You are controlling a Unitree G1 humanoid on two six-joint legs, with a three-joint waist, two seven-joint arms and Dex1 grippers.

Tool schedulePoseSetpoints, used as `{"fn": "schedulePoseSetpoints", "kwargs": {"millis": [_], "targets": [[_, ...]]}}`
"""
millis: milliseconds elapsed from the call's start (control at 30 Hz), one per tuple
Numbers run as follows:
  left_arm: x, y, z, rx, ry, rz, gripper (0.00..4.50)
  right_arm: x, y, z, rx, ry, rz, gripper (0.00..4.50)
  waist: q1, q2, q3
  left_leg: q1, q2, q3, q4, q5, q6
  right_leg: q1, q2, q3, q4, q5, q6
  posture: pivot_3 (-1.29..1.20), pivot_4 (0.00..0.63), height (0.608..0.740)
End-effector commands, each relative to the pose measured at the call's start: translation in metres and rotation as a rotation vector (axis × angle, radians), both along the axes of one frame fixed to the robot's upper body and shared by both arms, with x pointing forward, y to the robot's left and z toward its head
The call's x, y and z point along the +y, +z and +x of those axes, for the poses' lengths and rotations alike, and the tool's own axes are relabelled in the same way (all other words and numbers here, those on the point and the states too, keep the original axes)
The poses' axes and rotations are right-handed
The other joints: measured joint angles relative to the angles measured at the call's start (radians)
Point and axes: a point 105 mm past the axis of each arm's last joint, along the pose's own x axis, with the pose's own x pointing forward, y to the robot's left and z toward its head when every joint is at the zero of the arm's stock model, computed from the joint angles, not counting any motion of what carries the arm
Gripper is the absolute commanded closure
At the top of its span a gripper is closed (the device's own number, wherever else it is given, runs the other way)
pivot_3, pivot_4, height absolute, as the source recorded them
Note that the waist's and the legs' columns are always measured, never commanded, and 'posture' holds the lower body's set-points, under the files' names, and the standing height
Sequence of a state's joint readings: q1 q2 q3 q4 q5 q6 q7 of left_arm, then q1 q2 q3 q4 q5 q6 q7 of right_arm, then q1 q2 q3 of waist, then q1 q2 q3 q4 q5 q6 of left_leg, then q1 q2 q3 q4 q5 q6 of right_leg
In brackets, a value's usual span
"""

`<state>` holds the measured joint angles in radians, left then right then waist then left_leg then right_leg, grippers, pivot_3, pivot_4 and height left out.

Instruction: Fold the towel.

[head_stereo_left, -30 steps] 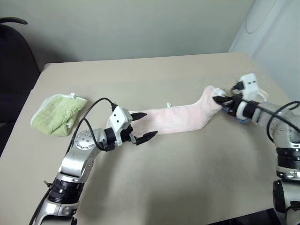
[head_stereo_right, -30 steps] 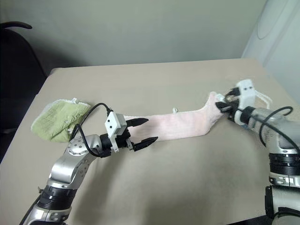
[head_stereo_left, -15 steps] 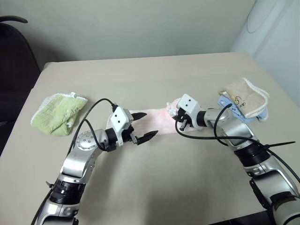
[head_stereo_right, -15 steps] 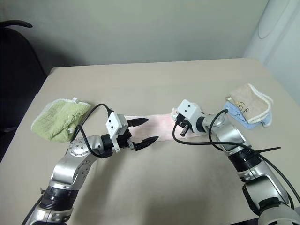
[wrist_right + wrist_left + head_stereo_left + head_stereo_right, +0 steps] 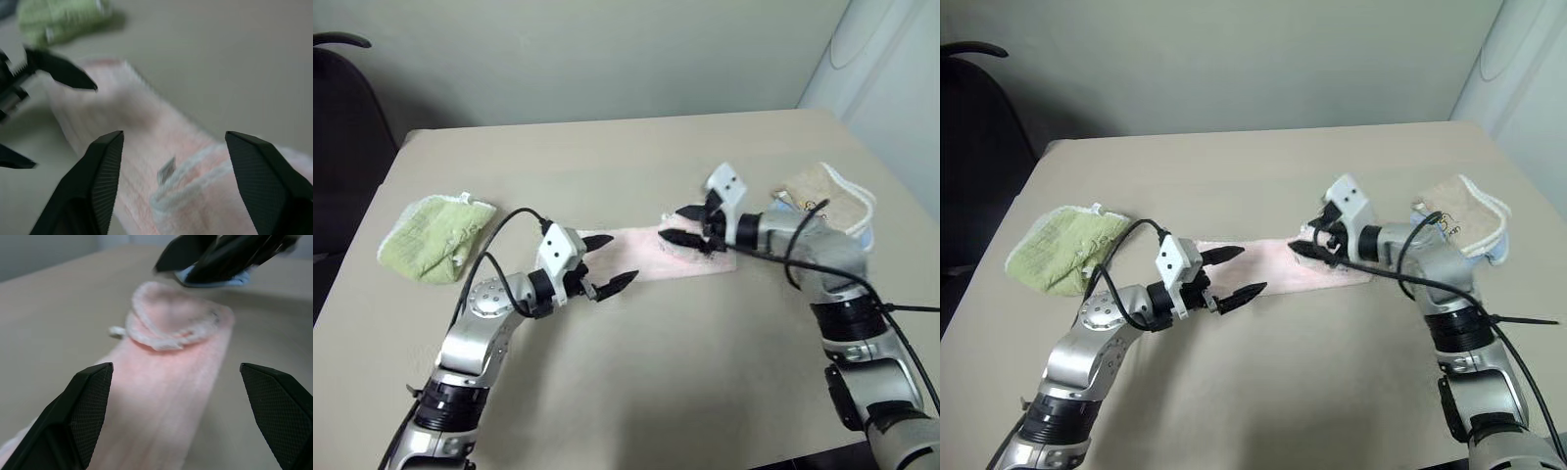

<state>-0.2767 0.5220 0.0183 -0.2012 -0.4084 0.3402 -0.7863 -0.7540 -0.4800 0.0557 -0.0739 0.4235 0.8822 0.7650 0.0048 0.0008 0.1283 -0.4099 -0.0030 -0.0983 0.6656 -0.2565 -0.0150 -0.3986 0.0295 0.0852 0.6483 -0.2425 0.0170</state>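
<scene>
Item 1, the pink towel (image 5: 651, 253): you have it lying as a long narrow strip near the middle of the tan table (image 5: 636, 372), its right end doubled back on itself in a small rumpled heap with white stitched edging showing.

Item 2, your right gripper (image 5: 687, 225): it hangs just above that heaped end, both black fingers spread apart and nothing between them.

Item 3, your left gripper (image 5: 609, 262): it sits over the strip's left end, fingers spread wide and empty, pointing along the strip toward the right gripper.

Item 4, a green folded towel (image 5: 435, 235): left side of the table, well apart from the pink one.

Item 5, a beige towel with white trim (image 5: 827, 201): right edge of the table, resting on something pale blue, behind your right arm.
</scene>
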Motion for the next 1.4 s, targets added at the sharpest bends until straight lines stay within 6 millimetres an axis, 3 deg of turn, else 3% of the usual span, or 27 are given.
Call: {"fn": "schedulePoseSetpoints", "kwargs": {"millis": [33,167,300,467,533,600,833,933,1100,1400], "targets": [[0.012,0.014,-0.003,-0.007,0.055,-0.098,0.00,-0.035,0.005,0.018,-0.012,-0.170,0.030,1.56,0.000,0.000,0.000,0.000,0.000,0.000,0.000,0.000,0.000,0.000,0.000,0.000,0.000,0.000,0.000,0.00,0.150,0.740],[0.022,0.008,-0.004,0.088,0.111,-0.209,0.00,-0.046,-0.016,0.031,0.017,-0.221,0.016,2.86,-0.001,0.000,0.000,0.001,0.000,0.000,0.000,0.000,0.000,0.000,0.000,0.000,0.001,0.000,0.000,0.00,0.150,0.740],[0.029,0.000,-0.012,0.216,0.140,-0.342,0.00,-0.038,-0.054,0.035,0.039,-0.178,-0.035,4.31,-0.002,0.000,0.000,0.001,0.000,0.000,-0.002,0.000,-0.001,-0.001,0.000,0.000,0.001,0.000,0.000,0.00,0.150,0.740],[0.041,-0.015,-0.026,0.384,0.219,-0.519,0.00,-0.036,-0.115,0.035,0.047,-0.148,-0.211,4.47,-0.004,0.001,0.000,0.002,0.000,0.000,-0.001,0.000,-0.001,0.000,0.000,0.000,0.002,0.000,0.000,0.00,0.150,0.740],[0.046,-0.024,-0.032,0.440,0.268,-0.565,0.00,-0.038,-0.127,0.034,0.016,-0.135,-0.276,4.47,-0.005,-0.001,-0.001,0.004,0.000,0.001,-0.001,0.000,-0.001,0.002,0.000,0.000,0.002,0.000,0.000,0.00,0.150,0.740],[0.052,-0.034,-0.038,0.489,0.328,-0.600,0.00,-0.037,-0.118,0.035,-0.012,-0.131,-0.227,4.47,-0.005,-0.001,-0.001,0.012,0.000,0.000,-0.002,0.000,0.000,0.011,0.000,0.000,0.000,0.000,0.000,0.00,0.150,0.740],[0.063,-0.055,-0.060,0.650,0.463,-0.761,0.00,-0.031,-0.043,0.032,-0.188,-0.087,-0.026,4.47,-0.004,0.000,-0.001,0.016,0.000,0.002,-0.002,-0.001,0.001,0.015,0.000,0.000,0.000,0.000,-0.001,0.00,0.150,0.740],[0.066,-0.064,-0.061,0.716,0.539,-0.867,0.00,-0.030,-0.017,0.029,-0.247,-0.071,0.023,4.47,-0.004,0.000,-0.001,0.016,0.000,0.002,-0.003,-0.001,-0.001,0.015,0.000,0.000,0.000,-0.001,-0.003,0.00,0.150,0.740],[0.076,-0.082,-0.048,0.824,0.688,-0.933,0.00,-0.026,0.003,0.026,-0.298,-0.061,0.050,4.47,0.000,0.001,0.000,0.021,0.000,0.002,-0.004,-0.001,-0.002,0.018,0.001,0.000,-0.001,-0.002,-0.003,0.00,0.150,0.740],[0.080,-0.099,-0.005,0.938,0.816,-0.963,0.00,-0.025,0.013,0.029,-0.331,-0.090,0.079,4.47,0.014,0.009,-0.001,0.043,-0.001,0.001,-0.005,-0.004,0.006,0.040,0.001,0.000,-0.001,-0.009,-0.015,0.00,0.150,0.740]]}}
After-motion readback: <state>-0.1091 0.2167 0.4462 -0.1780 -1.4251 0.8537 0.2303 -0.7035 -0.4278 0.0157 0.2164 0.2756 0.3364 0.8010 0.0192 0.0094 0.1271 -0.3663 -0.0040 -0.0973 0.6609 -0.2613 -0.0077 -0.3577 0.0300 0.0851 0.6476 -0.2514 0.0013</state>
